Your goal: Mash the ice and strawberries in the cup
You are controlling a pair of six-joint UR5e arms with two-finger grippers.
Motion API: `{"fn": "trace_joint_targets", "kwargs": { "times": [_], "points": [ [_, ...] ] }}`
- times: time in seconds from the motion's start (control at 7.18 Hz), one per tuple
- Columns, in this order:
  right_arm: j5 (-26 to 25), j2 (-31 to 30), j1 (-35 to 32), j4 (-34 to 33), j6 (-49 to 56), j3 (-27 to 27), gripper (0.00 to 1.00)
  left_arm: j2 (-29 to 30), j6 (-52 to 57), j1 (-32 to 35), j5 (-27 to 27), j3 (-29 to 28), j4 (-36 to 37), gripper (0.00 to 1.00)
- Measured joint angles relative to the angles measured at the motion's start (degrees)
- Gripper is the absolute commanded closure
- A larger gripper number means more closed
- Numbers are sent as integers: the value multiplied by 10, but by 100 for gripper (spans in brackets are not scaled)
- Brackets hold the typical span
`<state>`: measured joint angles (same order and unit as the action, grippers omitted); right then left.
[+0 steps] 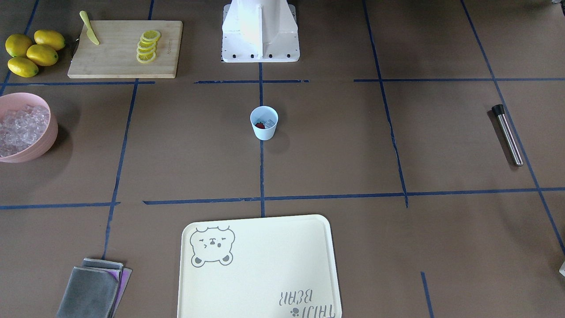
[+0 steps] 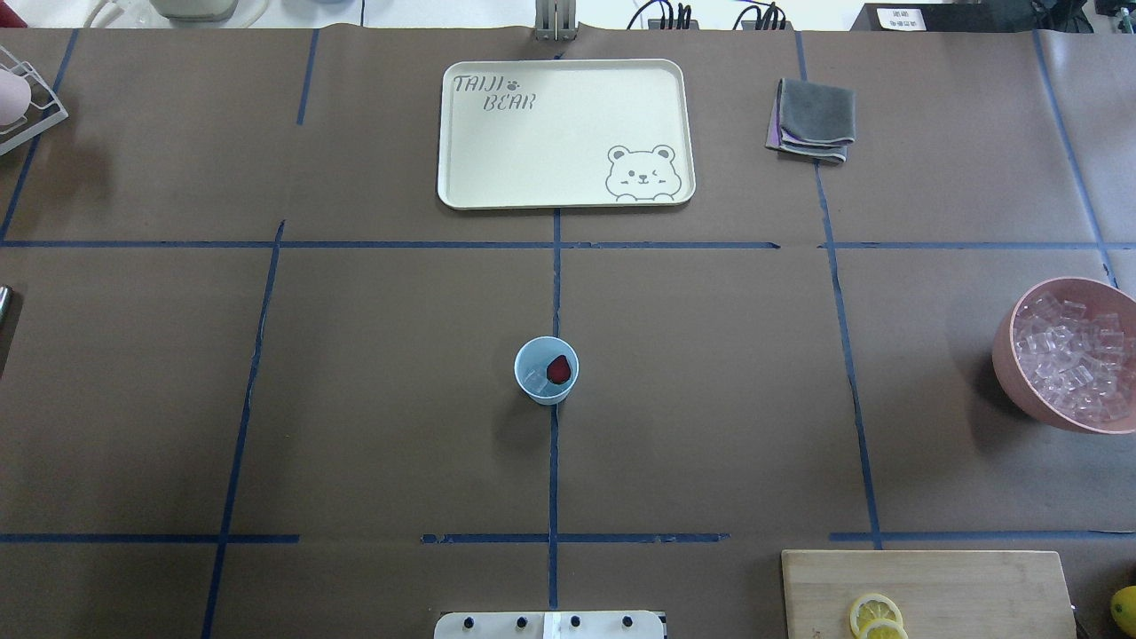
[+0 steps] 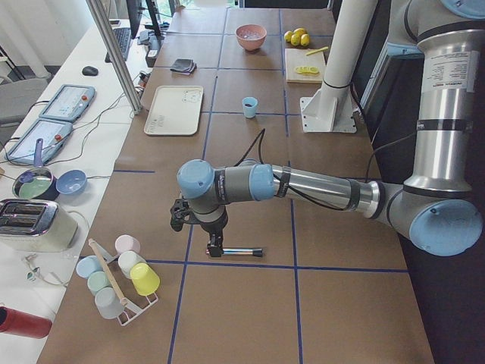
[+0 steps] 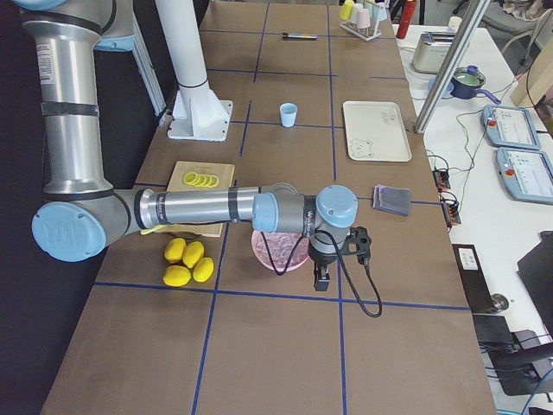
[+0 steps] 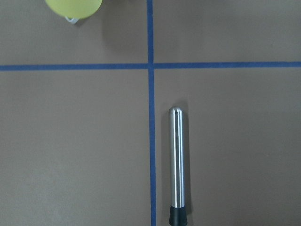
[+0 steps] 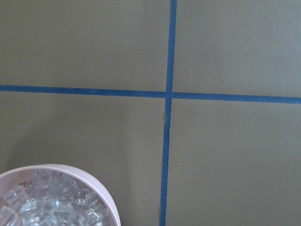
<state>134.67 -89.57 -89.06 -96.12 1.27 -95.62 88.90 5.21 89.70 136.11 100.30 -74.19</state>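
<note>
Brown paper gridded with blue tape covers the table (image 2: 373, 426). We read the overhead view left to right and take the cup (image 2: 547, 370) as our reference.

Well to the cup's left, on the robot's left side, the muddler (image 1: 507, 134) lies flat on the paper. Its long axis runs roughly from the robot's side to the operators' side, slightly skewed. The black cap points toward the robot, the rounded steel end away. The left gripper (image 3: 215, 246) hangs over it. We cannot tell whether its fingers are spread or pressed together, as its wrist camera shows none of them.

Centre: the cup stands upright on the middle tape line, mouth up, axis vertical. Inside, one dark-red strawberry (image 2: 558, 368) looks whole, beside clear ice (image 2: 535, 380).

Well to the cup's right, the right gripper (image 4: 321, 278) hovers by the pink bowl (image 2: 1007, 355). Its finger state is likewise unreadable.

Judgement: loading is done and mashing has not begun. What remains is to grasp the muddler, stand it upright over the cup and press.
</note>
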Motion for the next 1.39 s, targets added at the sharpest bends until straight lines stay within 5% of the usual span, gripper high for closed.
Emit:
{"fn": "trace_joint_targets", "kwargs": {
  "times": [0.98, 1.39],
  "points": [
    [6, 5, 4, -1, -2, 34, 0, -28, -2, -2, -36, 39, -50, 0],
    [11, 7, 4, 0, -2, 30, 0, -30, -1, -3, -4, 40, -49, 0]
  ]
}}
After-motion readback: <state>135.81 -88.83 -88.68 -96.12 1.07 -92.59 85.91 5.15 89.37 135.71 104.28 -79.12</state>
